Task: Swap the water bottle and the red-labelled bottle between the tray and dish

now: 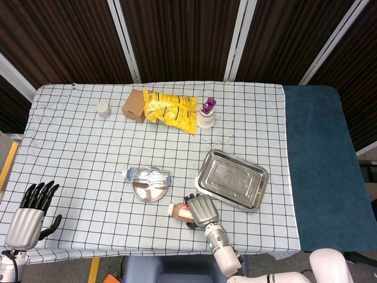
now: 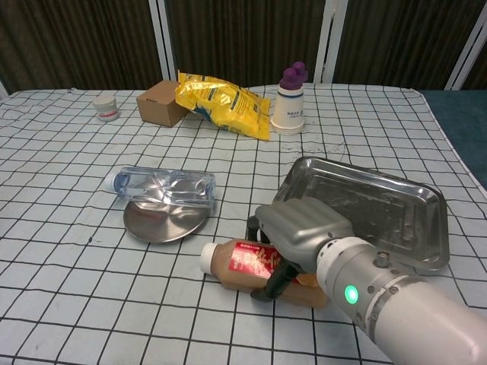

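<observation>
The red-labelled bottle [image 2: 243, 261] lies on its side on the checked cloth, white cap pointing left, just in front of the round dish [image 2: 163, 219]. My right hand [image 2: 300, 232] is wrapped over its right half, fingers curled over the far side and thumb on the near side; the head view shows that hand [image 1: 200, 209] over the bottle [image 1: 178, 210]. The clear water bottle [image 2: 163, 187] lies across the dish's far rim, also seen as the water bottle [image 1: 147, 174] on the dish [image 1: 150, 190]. The steel tray [image 2: 384, 209] sits to the right, with nothing in it. My left hand [image 1: 32, 213] hangs off the table's left front corner, fingers spread, holding nothing.
Along the back of the table stand a small white jar [image 2: 106, 107], a cardboard box [image 2: 161, 103], a yellow snack bag [image 2: 224, 103] and a white cup with a purple top [image 2: 290, 99]. A blue surface [image 1: 321, 165] adjoins the table on the right.
</observation>
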You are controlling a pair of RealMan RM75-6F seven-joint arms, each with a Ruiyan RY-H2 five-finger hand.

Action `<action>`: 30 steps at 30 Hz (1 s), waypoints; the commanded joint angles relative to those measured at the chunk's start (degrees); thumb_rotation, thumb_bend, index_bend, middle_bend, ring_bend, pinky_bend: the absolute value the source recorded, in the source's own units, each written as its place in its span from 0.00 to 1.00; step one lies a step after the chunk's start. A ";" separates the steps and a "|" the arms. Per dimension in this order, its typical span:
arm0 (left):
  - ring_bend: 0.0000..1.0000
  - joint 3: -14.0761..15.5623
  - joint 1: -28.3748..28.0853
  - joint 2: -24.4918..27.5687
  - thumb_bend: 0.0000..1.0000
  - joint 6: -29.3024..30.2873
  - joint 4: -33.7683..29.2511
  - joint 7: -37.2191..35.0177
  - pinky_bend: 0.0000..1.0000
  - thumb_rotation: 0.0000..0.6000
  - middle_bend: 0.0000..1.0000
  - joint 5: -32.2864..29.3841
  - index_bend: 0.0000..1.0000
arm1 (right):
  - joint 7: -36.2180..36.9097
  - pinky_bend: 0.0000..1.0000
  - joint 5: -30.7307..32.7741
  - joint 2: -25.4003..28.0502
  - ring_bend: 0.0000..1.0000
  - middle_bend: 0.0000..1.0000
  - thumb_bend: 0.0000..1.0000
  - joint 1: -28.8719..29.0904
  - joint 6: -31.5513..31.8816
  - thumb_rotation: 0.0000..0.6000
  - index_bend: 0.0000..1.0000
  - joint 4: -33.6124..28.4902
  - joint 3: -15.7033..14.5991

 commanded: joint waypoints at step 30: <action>0.00 -1.67 -1.51 -4.44 0.39 -7.19 2.66 5.96 0.06 1.00 0.03 -0.78 0.00 | 24.47 0.52 -2.36 18.98 0.47 0.49 0.40 1.87 -9.33 1.00 0.42 15.16 2.05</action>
